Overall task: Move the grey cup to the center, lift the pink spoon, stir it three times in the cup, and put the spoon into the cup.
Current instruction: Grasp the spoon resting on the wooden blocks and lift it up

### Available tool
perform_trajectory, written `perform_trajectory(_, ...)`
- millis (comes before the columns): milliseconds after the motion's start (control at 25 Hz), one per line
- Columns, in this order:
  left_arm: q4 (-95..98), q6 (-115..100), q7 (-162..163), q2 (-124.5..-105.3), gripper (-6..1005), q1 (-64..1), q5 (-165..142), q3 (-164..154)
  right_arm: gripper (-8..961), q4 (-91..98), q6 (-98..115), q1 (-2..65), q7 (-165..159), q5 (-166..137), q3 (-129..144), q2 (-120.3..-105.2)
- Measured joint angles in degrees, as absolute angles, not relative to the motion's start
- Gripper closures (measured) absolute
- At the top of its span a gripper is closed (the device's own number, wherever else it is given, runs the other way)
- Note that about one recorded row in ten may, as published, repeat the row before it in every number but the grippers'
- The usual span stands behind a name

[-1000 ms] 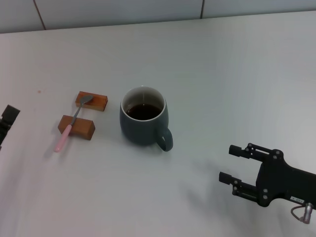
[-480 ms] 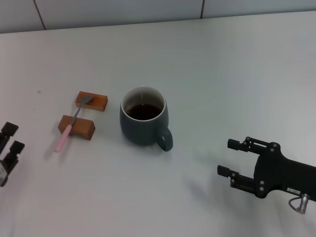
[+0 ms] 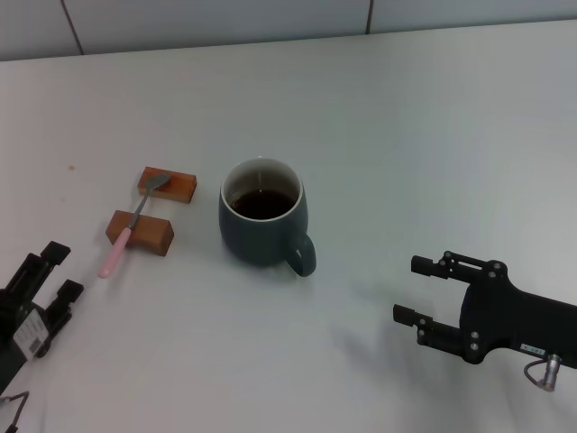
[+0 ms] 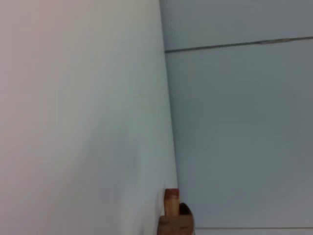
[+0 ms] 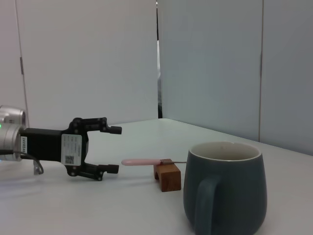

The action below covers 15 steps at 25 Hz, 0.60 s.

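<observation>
In your head view, the left gripper shows both fingers and part of its body; the arm behind it is cut off at the lower left corner. The right gripper has its arm cut by the right edge. In your left wrist view, a brown block is cut off at the edge. In your right wrist view, the cup hides the spoon bowl, and the edge cuts its base.
</observation>
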State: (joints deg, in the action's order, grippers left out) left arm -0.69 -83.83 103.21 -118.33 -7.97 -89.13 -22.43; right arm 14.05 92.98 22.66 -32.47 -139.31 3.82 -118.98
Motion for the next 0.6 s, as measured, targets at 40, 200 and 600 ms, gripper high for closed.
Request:
perform_trajectory(40, -0.7, -83.5, 104.2, -118.36, 170, -8.2, -89.1, -22.9, 295, 14.1, 93.0, 22.7, -32.5, -139.3, 3.8, -118.98)
perform_trajectory(200, -0.7, -83.3, 107.0, -118.42, 170, -9.4, -89.1, -24.2, 295, 14.0, 93.1, 22.7, -32.7, -139.3, 3.9, -118.97)
perform_trajectory(600, -2.0, -83.1, 108.7, -118.56, 170, -11.2, -89.2, -24.7, 294, 14.1, 93.0, 22.5, -32.6, -139.3, 3.9, -118.92)
